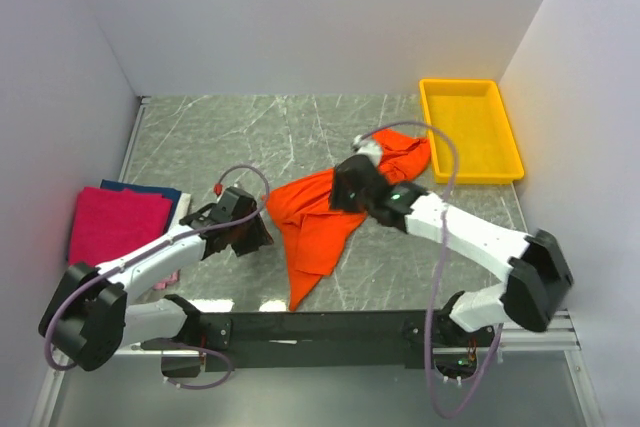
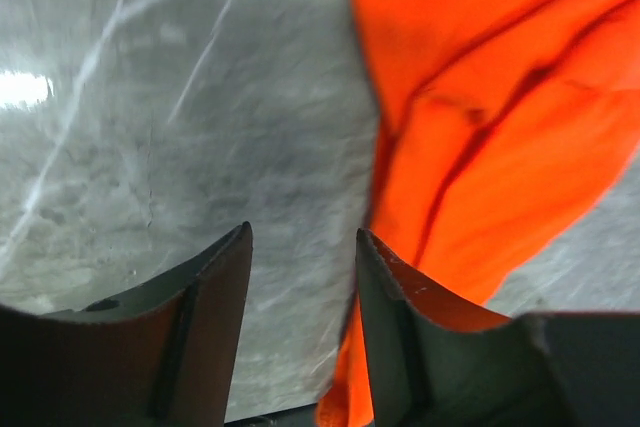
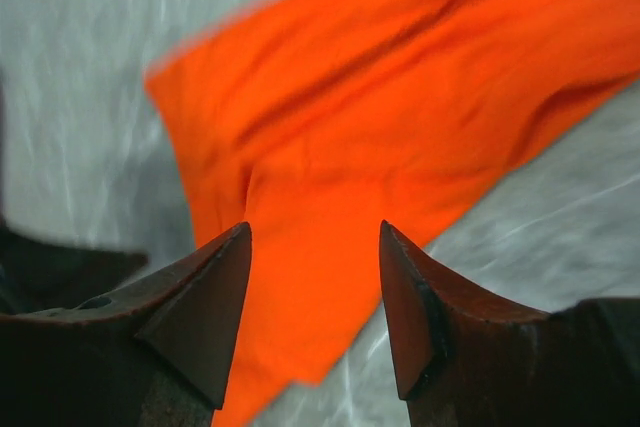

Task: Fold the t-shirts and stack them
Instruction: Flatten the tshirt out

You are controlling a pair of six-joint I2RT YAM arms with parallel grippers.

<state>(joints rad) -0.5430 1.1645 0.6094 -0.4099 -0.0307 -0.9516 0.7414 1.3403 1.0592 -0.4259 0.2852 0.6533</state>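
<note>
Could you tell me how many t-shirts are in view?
At least 5: orange shirt crumpled centrally, magenta shirt folded at left, dark blue, white and pink shirts beneath it; others may be hidden.

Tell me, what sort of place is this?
Likely a robot lab test cell: plain white walls box in a table, a left arm and right arm are mounted at its edge, by an orange t-shirt.

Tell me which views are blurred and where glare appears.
Top external: right arm blurred, white glare on the table's front edge, the orange t-shirt clear. Left wrist: white glare on the table at the left edge, cloth soft. Right wrist: cloth blurred, fingers dark against it.
</note>
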